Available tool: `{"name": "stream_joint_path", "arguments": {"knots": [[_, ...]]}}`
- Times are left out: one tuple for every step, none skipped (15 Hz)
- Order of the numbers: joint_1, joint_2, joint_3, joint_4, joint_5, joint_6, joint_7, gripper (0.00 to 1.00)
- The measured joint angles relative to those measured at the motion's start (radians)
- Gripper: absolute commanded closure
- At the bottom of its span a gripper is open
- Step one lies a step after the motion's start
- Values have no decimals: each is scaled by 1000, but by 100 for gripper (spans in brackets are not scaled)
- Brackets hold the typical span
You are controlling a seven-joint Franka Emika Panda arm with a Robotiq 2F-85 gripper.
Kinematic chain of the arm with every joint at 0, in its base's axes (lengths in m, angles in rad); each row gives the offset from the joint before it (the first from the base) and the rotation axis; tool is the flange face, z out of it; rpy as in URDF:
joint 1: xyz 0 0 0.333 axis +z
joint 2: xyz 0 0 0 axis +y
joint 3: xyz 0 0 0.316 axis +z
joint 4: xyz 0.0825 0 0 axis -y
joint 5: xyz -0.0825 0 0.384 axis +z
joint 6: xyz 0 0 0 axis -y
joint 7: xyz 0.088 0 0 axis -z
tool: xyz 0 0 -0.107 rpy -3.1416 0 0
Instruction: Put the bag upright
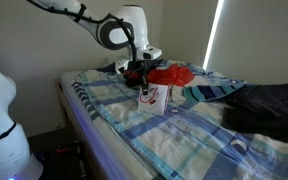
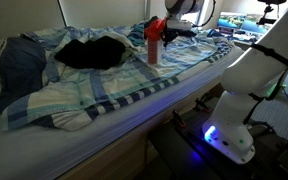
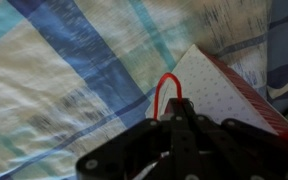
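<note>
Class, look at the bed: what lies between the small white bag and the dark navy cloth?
In an exterior view, the black bundle lies on the plaid blanket, between the bag and the dark navy cloth.

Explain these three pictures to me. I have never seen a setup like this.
The white jointed machine is a robot arm; the black claw at its end is its gripper. Two pictures come from cameras standing in the room, at different spots. The third comes from a camera on the wrist, looking past the gripper. On the checked sheet are a small white bag, a black bundle and a navy cloth. The gripper seems shut on the bag's red loop; the bag stands upright.
</note>
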Motion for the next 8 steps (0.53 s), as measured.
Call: {"name": "stream_joint_path", "arguments": {"knots": [[0, 0, 0, -3, 0, 0, 7, 99], [0, 0, 0, -5, 0, 0, 13, 99], [0, -1, 0, -7, 0, 0, 19, 99], [0, -2, 1, -8, 0, 0, 25, 99], [0, -3, 1, -10, 0, 0, 27, 99], [0, -6, 1, -11, 0, 0, 27, 72], [0, -10, 1, -12, 0, 0, 27, 71], [0, -16, 2, -13, 0, 0, 27, 64]]}}
